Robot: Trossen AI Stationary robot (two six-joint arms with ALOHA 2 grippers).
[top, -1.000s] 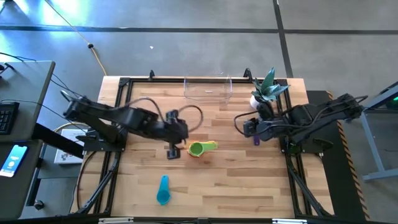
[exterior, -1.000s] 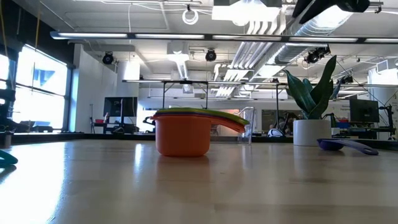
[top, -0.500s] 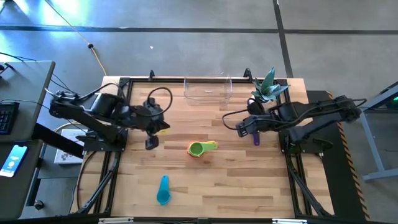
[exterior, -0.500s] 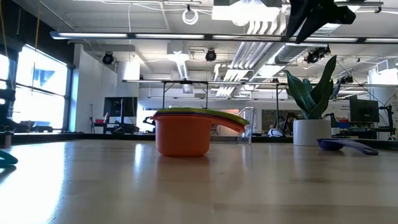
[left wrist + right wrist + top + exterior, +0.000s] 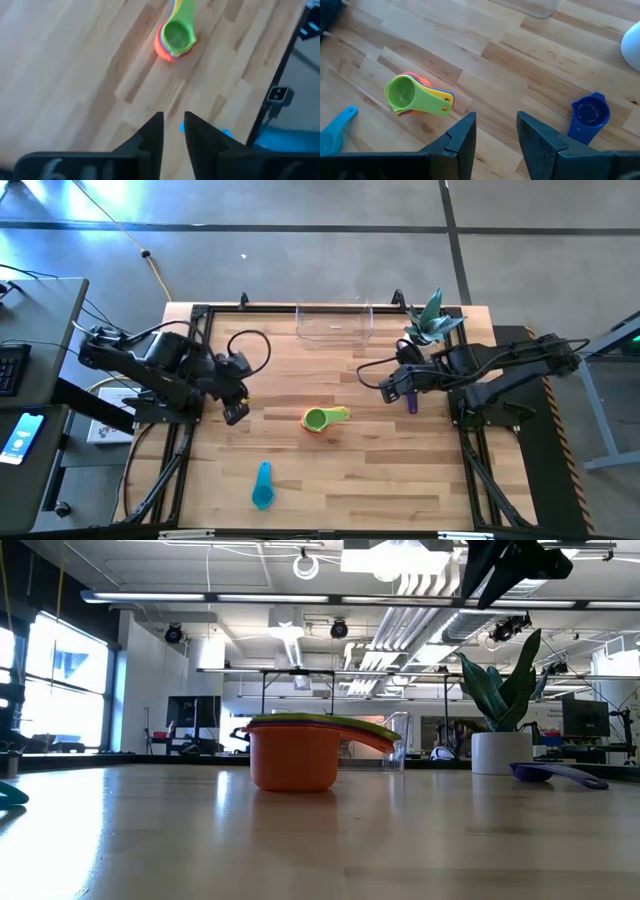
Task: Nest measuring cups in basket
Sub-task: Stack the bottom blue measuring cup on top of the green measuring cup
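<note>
A nested stack of measuring cups (image 5: 318, 420), orange at the bottom and green on top, stands on its base mid-table; the low view shows the stack (image 5: 295, 755). A teal cup (image 5: 262, 485) lies near the table's near edge. A blue-purple cup (image 5: 590, 115) lies by the plant pot, under the right arm. The clear basket (image 5: 334, 325) sits at the far edge. My left gripper (image 5: 235, 412) is left of the stack, narrowly open and holding nothing. My right gripper (image 5: 388, 392) hovers open, right of the stack.
A white plant pot (image 5: 420, 340) with a green plant stands at the far right, close to the right arm and the blue-purple cup. Bare wood lies between the stack and the basket. Black frame rails run along the table's left and right edges.
My left gripper has drawn back from beside the stack toward the table's left edge, holding nothing. My right gripper has shifted slightly toward the stack. The cups and the basket have stayed where they were.
</note>
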